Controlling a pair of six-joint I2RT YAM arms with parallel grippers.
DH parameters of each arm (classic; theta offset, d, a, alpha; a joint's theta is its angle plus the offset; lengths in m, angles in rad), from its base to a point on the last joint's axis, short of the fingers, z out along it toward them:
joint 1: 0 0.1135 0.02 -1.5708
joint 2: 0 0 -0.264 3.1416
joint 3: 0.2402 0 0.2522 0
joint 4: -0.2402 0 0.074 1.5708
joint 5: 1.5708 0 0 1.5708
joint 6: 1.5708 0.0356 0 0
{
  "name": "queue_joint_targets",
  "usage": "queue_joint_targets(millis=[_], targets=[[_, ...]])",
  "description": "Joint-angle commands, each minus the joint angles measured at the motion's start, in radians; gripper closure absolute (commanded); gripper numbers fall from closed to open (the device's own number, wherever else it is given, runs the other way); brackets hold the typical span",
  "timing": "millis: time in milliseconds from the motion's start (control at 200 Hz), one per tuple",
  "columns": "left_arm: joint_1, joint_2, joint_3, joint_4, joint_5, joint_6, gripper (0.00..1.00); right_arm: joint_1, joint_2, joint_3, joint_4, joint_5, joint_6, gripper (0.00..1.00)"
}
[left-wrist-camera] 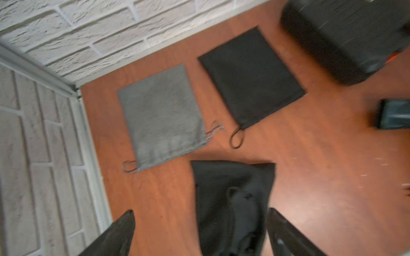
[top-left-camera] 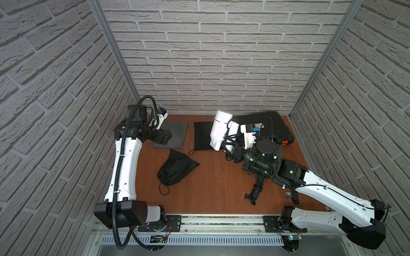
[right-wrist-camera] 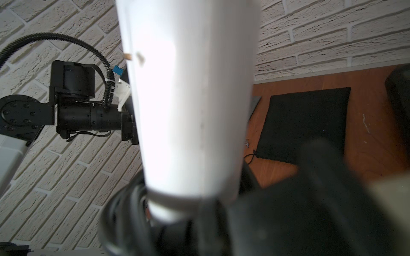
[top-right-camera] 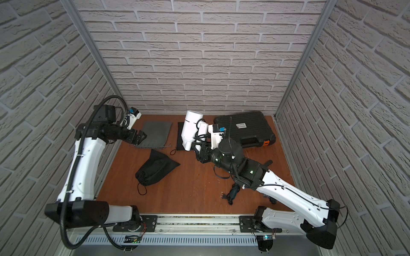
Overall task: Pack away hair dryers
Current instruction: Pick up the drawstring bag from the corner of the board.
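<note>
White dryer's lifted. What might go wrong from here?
The right gripper holds the white dryer only by its cord-wrapped handle, so it may twist loose. The flat black pouch below lies unopened, and the open left gripper is away by the grey pouch. The right arm could snag the teal dryer under it.

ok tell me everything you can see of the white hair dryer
The white hair dryer is smooth, glossy-looking plastic, pistol-shaped, its wide barrel tapering to a narrower nozzle. A black cord is coiled round the handle, where the right gripper clamps it. It is held off the table, over the flat black pouch.
</note>
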Motion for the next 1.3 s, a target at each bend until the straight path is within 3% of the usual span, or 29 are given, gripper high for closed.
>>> queue_joint_targets(millis=[0,210,415,610,1115,1295], targets=[[0.024,0.078,-0.042,0.093,-0.223,0.182,0.1,-0.005,-0.047,-0.002,0.066,0.047,-0.042,0.98],[0.043,0.253,-0.016,0.168,-0.312,0.312,0.16,-0.012,-0.023,0.008,0.058,0.041,-0.067,0.98],[0.041,0.401,-0.003,0.215,-0.327,0.446,0.22,-0.021,0.003,0.004,0.082,0.028,-0.08,0.98],[0.042,0.535,0.046,0.221,-0.301,0.522,0.38,-0.039,0.019,-0.002,0.083,0.012,-0.08,0.98],[0.026,0.646,0.014,0.243,-0.223,0.6,0.49,-0.076,0.032,-0.023,0.087,0.001,-0.055,0.98],[0.024,0.657,-0.012,0.298,-0.234,0.61,0.47,-0.085,0.056,-0.015,0.1,-0.02,-0.05,0.98]])
